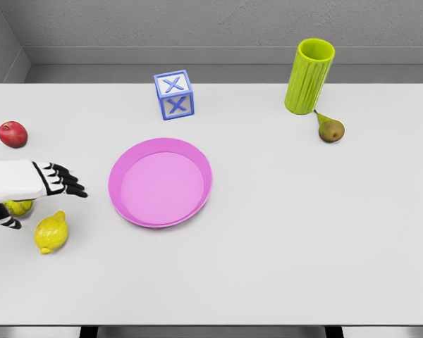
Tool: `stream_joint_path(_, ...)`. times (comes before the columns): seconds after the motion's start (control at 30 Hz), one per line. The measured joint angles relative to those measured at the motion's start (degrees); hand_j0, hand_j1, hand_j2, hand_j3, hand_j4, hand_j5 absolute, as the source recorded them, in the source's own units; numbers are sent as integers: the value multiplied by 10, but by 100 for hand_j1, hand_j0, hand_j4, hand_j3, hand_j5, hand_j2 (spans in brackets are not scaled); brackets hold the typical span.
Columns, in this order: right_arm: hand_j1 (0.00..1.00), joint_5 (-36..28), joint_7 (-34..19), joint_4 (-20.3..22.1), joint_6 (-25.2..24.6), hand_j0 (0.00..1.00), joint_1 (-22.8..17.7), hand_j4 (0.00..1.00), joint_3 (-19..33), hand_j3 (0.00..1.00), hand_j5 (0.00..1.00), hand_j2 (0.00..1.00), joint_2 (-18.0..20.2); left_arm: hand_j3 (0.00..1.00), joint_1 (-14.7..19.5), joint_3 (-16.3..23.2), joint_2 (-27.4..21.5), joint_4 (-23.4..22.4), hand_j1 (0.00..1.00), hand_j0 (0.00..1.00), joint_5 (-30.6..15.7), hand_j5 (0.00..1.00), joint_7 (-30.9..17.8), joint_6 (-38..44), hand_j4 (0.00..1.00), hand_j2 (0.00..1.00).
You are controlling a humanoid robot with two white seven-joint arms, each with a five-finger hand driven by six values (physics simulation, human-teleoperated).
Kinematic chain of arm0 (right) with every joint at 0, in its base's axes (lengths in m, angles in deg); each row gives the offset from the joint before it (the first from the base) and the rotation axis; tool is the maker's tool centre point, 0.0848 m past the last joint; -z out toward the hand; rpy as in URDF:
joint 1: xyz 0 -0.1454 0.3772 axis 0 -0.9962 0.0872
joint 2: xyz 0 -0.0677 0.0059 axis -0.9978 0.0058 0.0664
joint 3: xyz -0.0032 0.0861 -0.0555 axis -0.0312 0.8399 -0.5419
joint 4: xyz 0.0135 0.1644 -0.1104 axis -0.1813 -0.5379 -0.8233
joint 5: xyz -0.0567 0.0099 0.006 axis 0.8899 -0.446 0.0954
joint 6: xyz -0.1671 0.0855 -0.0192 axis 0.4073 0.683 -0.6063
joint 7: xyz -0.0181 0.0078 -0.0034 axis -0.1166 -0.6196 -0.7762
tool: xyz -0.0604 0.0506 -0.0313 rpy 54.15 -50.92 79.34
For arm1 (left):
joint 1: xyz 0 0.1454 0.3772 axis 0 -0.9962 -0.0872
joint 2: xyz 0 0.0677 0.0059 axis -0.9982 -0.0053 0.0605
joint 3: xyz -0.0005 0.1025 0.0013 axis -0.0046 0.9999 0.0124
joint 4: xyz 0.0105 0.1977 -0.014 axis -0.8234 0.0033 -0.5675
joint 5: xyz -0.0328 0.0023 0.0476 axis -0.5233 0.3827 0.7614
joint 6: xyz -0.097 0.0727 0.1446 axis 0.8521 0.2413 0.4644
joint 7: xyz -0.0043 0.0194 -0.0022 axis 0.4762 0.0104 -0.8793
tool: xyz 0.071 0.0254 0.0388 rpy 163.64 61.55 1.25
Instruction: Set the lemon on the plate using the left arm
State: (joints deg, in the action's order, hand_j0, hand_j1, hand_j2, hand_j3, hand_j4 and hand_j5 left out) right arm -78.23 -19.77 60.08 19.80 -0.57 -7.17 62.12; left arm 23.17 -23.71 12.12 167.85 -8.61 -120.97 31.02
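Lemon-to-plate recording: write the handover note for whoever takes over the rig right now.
Left hand: over the table's left edge, fingers extended, holding nothing.
Right arm: out of view.
Lemon: on the table, just below the left hand, left of the pink plate, apart from it. A yellow-green object sits partly hidden under the arm; cannot tell what it is.
Plate holds nothing.
Done: nothing yet; lemon not grasped.
Left: grasp lemon, carry it right, set it on the plate.

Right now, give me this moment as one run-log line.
left hand: open, above table, holds nothing | lemon: on table, ungrasped | plate: empty | right arm: out of view
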Motion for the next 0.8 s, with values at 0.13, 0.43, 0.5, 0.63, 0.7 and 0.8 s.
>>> stream_joint_path(0.13,100,0,0,0,0,100,0,100,0,100,100,100,0,100,-3,0,2,1,100,100,28,100,-2,0,100,100)
stream_joint_path(0.43,100,0,0,0,0,100,0,100,0,100,100,100,0,100,-22,1,15,8,100,100,59,100,-1,0,100,100)
stream_joint_path(0.5,100,0,0,0,0,100,0,100,0,100,100,100,0,100,-22,1,17,8,100,100,62,100,0,0,100,100)
stream_joint_path(0.63,100,0,0,0,0,100,0,100,0,100,100,100,0,100,-23,0,22,5,100,100,69,100,0,0,100,100)
stream_joint_path(0.7,100,0,0,0,0,100,0,100,0,100,100,100,0,100,-23,-2,27,4,100,100,76,100,1,0,100,100)
stream_joint_path(0.8,100,0,0,0,0,100,0,100,0,100,100,100,0,100,-23,-6,31,6,100,100,84,100,2,0,100,100)
